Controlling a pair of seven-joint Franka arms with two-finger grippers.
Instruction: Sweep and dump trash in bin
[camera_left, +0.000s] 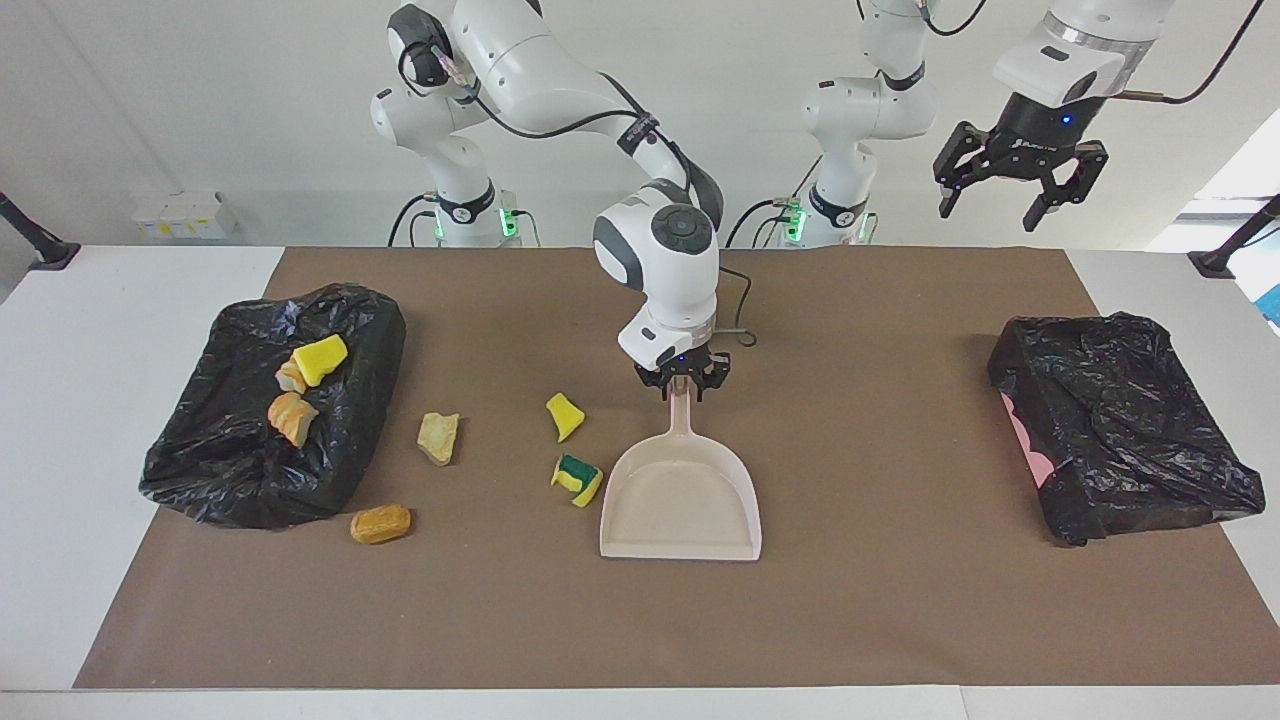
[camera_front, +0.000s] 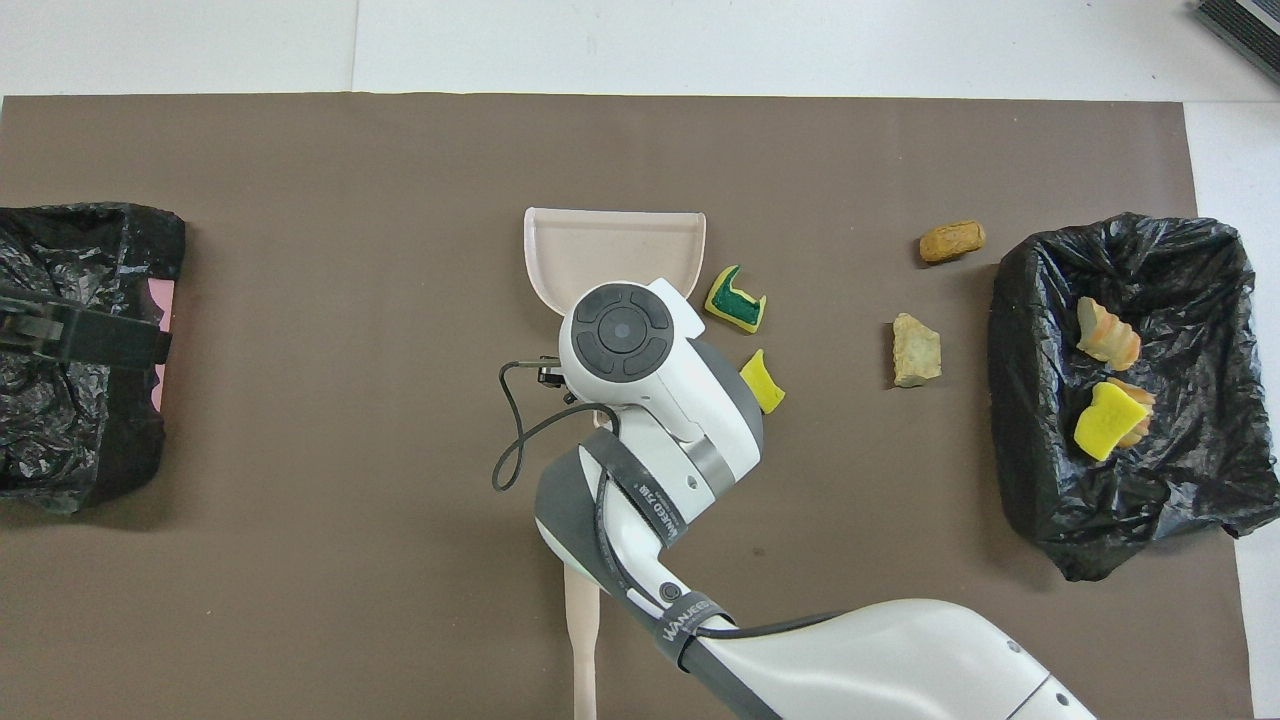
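Four trash chunks lie loose on the brown mat: a yellow-and-green sponge (camera_left: 577, 480) close beside the dustpan's side edge, a bright yellow wedge (camera_left: 565, 416) just above it in the facing view, a pale beige chunk (camera_left: 438, 438) and an orange-brown one (camera_left: 380, 524) toward the lower left. Three more chunks, one bright yellow (camera_left: 319, 360) and two orange-beige (camera_left: 292, 416), rest in the black-bag-lined bin (camera_left: 240, 480) at the left of that frame. The beige dustpan (camera_left: 680, 505) lies flat at centre frame, apparently empty. At its handle tip the right gripper (camera_left: 682, 385) is seen, fingers spread either side of the handle; whether they touch it cannot be told. In the overhead view that gripper is hidden beneath the arm's wrist, where a strap reads "WANJEED" or similar; a beige handle (camera_front: 581, 640) is shown at the bottom centre there only. A second black-bagged bin (camera_left: 1120, 430), pink showing at its edge, sits at the right. The left gripper (camera_left: 1018, 185) waits high at the upper right, fingers wide open, holding nothing.
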